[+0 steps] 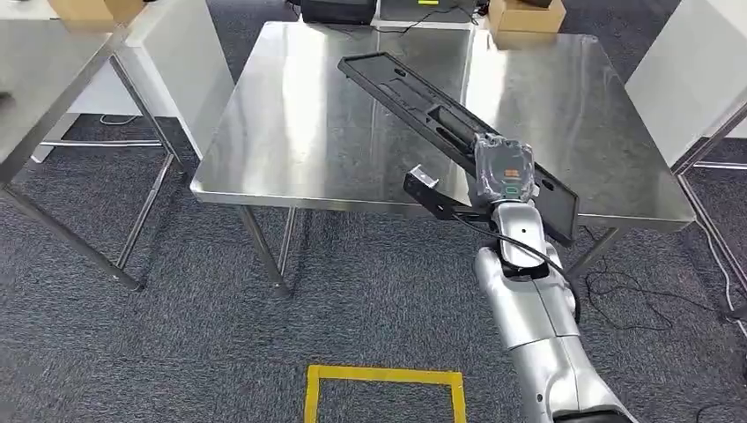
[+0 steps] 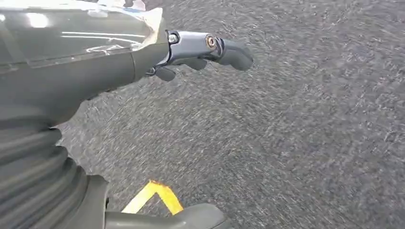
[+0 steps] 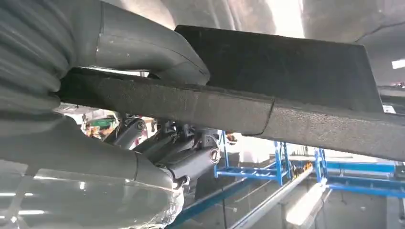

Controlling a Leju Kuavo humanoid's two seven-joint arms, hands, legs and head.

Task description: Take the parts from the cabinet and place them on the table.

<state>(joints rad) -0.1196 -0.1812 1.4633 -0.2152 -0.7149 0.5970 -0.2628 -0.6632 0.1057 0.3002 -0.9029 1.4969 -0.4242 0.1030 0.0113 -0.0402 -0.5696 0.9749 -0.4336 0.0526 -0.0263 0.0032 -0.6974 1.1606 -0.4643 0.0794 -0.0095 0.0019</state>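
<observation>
A long black plastic part (image 1: pixel 440 115) runs slantwise above the steel table (image 1: pixel 291 123), from the table's far middle to past its near right edge. My right hand (image 1: pixel 502 172) grips it near its near end. The right wrist view shows that part (image 3: pixel 267 81) close up, its rough black edge clamped between the thumb (image 3: pixel 143 47) and the darker fingers (image 3: pixel 181 150). Whether the far end touches the tabletop I cannot tell. My left hand (image 2: pixel 200 50) hangs over grey carpet with its fingers loosely extended and nothing in them.
A second steel table (image 1: pixel 53 79) stands to the left, and white panels flank both tables. Cardboard boxes (image 1: pixel 525 16) and dark equipment sit beyond the far edge. A yellow taped square (image 1: pixel 385 392) marks the carpet near my feet. Cables trail on the floor at right.
</observation>
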